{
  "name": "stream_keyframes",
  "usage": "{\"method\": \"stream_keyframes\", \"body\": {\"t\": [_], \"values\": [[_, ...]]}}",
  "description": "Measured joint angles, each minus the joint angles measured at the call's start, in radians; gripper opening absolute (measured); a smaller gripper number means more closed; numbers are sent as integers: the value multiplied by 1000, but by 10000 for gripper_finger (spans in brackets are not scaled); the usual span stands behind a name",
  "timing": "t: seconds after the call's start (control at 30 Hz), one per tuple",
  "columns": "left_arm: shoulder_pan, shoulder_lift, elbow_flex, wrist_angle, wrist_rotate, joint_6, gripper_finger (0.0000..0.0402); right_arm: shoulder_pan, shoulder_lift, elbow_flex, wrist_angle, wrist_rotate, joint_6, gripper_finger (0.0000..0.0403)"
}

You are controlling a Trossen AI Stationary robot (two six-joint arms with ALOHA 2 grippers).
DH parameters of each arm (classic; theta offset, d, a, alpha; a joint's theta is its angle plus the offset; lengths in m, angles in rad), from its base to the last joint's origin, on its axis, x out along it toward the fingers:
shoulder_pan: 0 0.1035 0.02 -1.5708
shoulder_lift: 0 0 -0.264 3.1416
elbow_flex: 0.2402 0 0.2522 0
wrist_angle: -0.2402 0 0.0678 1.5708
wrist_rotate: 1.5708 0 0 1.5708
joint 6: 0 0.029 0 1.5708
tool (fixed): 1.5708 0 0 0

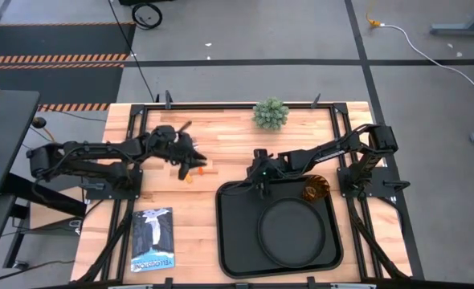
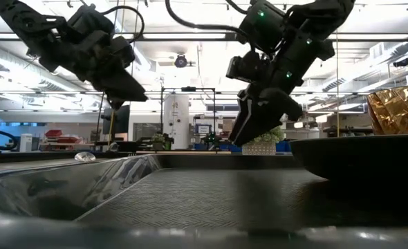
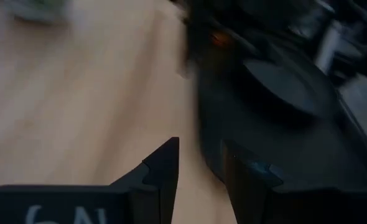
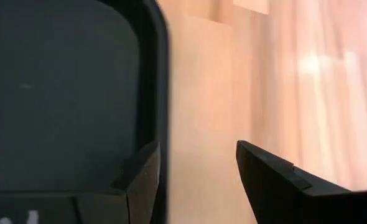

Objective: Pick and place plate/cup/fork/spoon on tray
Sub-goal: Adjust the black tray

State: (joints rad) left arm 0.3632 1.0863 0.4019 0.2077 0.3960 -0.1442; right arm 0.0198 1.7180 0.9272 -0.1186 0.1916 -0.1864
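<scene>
The black tray point(image 1: 221, 233) lies at the table's near right. The round black plate point(image 1: 293, 229) rests flat in it, and the amber cup point(image 1: 315, 190) stands in its far right corner. Orange-handled cutlery point(image 1: 192, 175) lies on the wood left of the tray; I cannot tell fork from spoon. A silver end of it point(image 2: 85, 157) shows in the low view. My left gripper point(image 1: 195, 160) hangs above the cutlery, its fingers point(image 3: 199, 168) a narrow gap apart and empty. My right gripper point(image 1: 259, 183) is open and empty over the tray's far left corner point(image 4: 158, 74).
A small green plant point(image 1: 270, 113) stands at the table's far edge. A blue booklet point(image 1: 153, 238) lies near the front left. Bare wood shows between the cutlery and the tray's left rim.
</scene>
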Motion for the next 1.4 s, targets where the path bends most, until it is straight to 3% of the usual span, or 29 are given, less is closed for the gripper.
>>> {"method": "stream_keyframes", "body": {"t": [0.2, 0.47, 0.7, 0.9, 1.23, 1.4], "values": [[-142, 6, 0, -61, -44, -16, 126, -44, -2, 0, -7, 75, 0, 218], [-313, 37, 3, -77, -300, -141, 126, -103, -20, 0, -11, 121, -10, 217], [-406, 192, 93, -73, -461, -218, 126, -129, -125, 0, -15, 162, -65, 217], [-435, 336, 231, -143, -555, -201, 128, -141, -238, 0, -69, 155, -52, 217], [-436, 536, 393, -191, -612, -99, 216, -121, -311, 0, -144, 133, 7, 217], [-440, 624, 475, -256, -622, -50, 220, -112, -311, 0, -146, 128, 11, 217]]}}
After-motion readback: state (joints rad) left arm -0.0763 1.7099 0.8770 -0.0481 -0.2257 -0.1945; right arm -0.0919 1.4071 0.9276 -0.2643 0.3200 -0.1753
